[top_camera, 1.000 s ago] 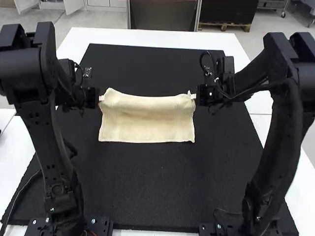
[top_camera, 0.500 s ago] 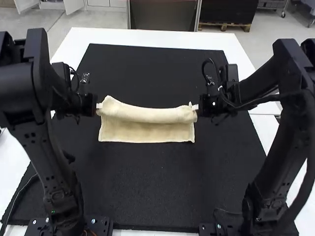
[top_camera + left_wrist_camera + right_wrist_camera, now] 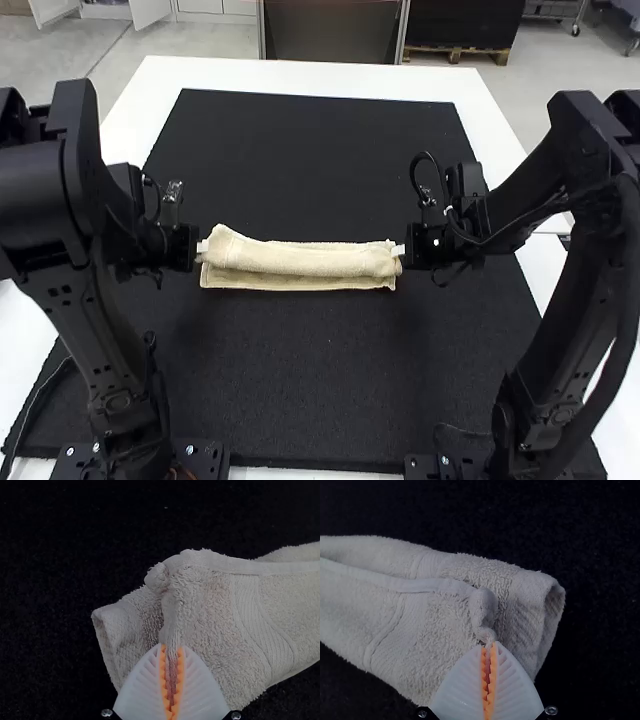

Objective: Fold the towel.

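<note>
In the high view my left gripper [image 3: 203,248] is at the left end of the cream towel [image 3: 300,262], and my right gripper [image 3: 398,250] is at its right end. The towel lies as a narrow folded strip, its upper layer rounded over a flat layer that shows along the near side. In the left wrist view my left gripper [image 3: 171,647] is shut on a pinched bit of the towel [image 3: 210,615] at one end. The right wrist view has my right gripper [image 3: 489,645] shut on the opposite end of the towel [image 3: 440,615], where the edge bunches.
A large black mat [image 3: 300,380] lies under the towel. White table surface [image 3: 330,76] borders the mat at the far side. Both arms stand at the sides, reaching in toward the towel's ends.
Both grippers have come down and nearer the table's front, still holding the towel's ends. The towel's upper layer has moved over the lower one, so the strip looks narrower.
</note>
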